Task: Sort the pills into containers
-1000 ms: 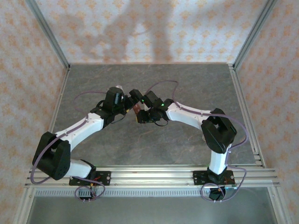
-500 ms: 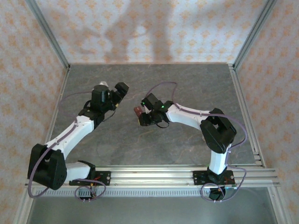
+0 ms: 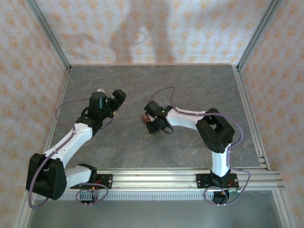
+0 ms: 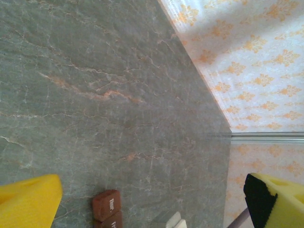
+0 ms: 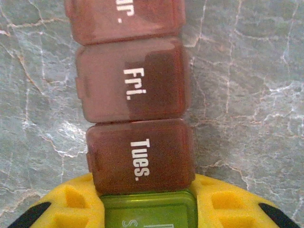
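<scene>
The containers (image 5: 137, 95) are a strip of joined reddish-brown boxes marked "Fri." and "Tues." with a green end box. My right gripper (image 5: 149, 209) is shut on that green end, its yellow pads (image 5: 71, 202) on either side. From above, the containers (image 3: 145, 117) sit at the tip of the right gripper (image 3: 150, 121) near the table's middle. My left gripper (image 3: 119, 96) stands open and apart to the left, nothing between its yellow fingers (image 4: 28, 202). The containers (image 4: 106, 205) show at the bottom of its view. The pills are out of view.
The grey marble table (image 3: 190, 85) is walled by patterned panels (image 3: 142, 28) at the back and sides. An aluminium rail (image 3: 156, 175) runs along the near edge by the arm bases. A small white piece (image 4: 173, 221) shows beside the strip.
The left arm has swung away to the left, off the strip it was close against. The right gripper has shifted slightly right and nearer with the containers still in it.
</scene>
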Controlling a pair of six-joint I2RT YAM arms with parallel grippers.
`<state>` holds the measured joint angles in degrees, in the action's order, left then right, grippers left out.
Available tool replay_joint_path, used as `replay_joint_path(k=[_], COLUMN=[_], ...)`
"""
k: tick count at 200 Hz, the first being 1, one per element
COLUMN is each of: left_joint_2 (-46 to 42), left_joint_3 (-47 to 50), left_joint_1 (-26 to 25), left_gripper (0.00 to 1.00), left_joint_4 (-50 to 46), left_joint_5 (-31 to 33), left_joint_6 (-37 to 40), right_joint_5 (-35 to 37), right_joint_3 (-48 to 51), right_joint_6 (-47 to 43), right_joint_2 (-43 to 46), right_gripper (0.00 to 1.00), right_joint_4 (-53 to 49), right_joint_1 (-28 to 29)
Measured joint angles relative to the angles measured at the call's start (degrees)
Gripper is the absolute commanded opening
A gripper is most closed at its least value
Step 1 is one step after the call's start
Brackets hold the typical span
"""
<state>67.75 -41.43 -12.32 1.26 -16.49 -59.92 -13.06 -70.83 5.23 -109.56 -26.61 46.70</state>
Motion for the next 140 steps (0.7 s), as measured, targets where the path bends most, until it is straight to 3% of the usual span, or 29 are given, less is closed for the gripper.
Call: replay_joint_path(k=[54, 77, 117, 140], left_joint_2=[0.0, 0.0, 0.0, 0.0], left_joint_3=[1.2, 1.4, 1.4, 1.4], left_joint_1=[0.0, 0.0, 0.0, 0.0], left_gripper=[0.98, 0.98, 0.98, 0.98], left_joint_4=[0.2, 0.3, 0.7, 0.7], left_joint_5=[-0.6, -0.9, -1.1, -1.1], left_joint_6=[0.0, 0.0, 0.0, 0.0], right_joint_5=[1.1, 1.3, 1.7, 1.7], right_joint_3=[0.5, 0.7, 0.7, 0.7], right_joint_6=[0.2, 0.6, 1.4, 2.2], right_joint_2=[0.0, 0.0, 0.0, 0.0], right_gripper=[0.47, 0.54, 0.56, 0.63], right_joint_4=[1.0, 1.5, 1.8, 2.2], right_joint_1=[0.3, 0.6, 0.9, 1.0])
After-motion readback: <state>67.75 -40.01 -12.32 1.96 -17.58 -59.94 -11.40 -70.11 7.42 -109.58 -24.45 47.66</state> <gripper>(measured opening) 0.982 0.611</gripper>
